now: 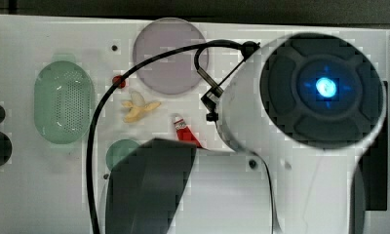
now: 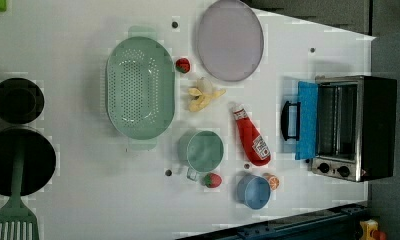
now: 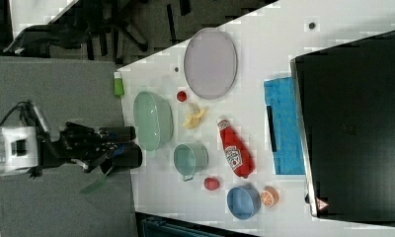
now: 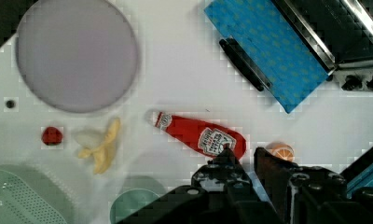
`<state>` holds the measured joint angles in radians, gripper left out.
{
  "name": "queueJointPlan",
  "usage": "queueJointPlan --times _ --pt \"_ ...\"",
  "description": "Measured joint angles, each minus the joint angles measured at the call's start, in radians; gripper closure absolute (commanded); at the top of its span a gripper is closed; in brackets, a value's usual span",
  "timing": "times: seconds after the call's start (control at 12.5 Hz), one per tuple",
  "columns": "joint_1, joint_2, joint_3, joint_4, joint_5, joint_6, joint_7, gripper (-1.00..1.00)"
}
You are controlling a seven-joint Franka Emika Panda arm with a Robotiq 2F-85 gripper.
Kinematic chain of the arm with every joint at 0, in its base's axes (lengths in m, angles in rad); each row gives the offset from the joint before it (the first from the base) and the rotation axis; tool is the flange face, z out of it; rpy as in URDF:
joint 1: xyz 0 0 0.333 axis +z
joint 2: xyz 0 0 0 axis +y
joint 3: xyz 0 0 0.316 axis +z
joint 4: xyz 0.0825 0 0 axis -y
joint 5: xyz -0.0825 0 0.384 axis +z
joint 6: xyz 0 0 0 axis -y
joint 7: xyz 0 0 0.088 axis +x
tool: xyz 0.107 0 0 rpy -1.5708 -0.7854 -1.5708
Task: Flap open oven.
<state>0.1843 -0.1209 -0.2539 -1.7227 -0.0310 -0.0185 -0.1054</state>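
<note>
The oven [image 2: 355, 127], a boxy black metal case with a silver front frame, stood at the left view's right end of the white table [image 2: 78, 210], its blue-tinted door [image 2: 307, 120] folded down flat toward the table's middle, the dark bar handle [image 2: 290, 120] at the door's outer edge. Wire racks showed inside the open cavity, and two small black knobs [image 2: 333, 169] sat on the front panel beside it.

Just off the door's handle lay a glossy red ketchup bottle [image 2: 251, 135] with a white label, on its side. Beyond the bottle from the oven were a peeled yellow banana [image 2: 203, 95], a perforated pale green oval colander [image 2: 140, 87] and a smooth round lilac plate [image 2: 230, 40]. A mint cup [image 2: 204, 150], a small blue bowl [image 2: 254, 191] and an orange slice [image 2: 273, 182] lay near the bottle's base, with a strawberry [image 2: 212, 180] next to the cup.

The gripper [image 4: 247, 161], black and angular, hung well apart from the oven, above the bottle's base in the wrist view, its fingers [image 4: 226, 158] set a narrow gap apart and grasping nothing.
</note>
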Motion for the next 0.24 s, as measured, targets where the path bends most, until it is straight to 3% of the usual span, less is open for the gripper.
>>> queueJointPlan --times 0.24 --pt "0.0 0.041 -0.001 -0.001 0.001 0.004 0.0 0.65"
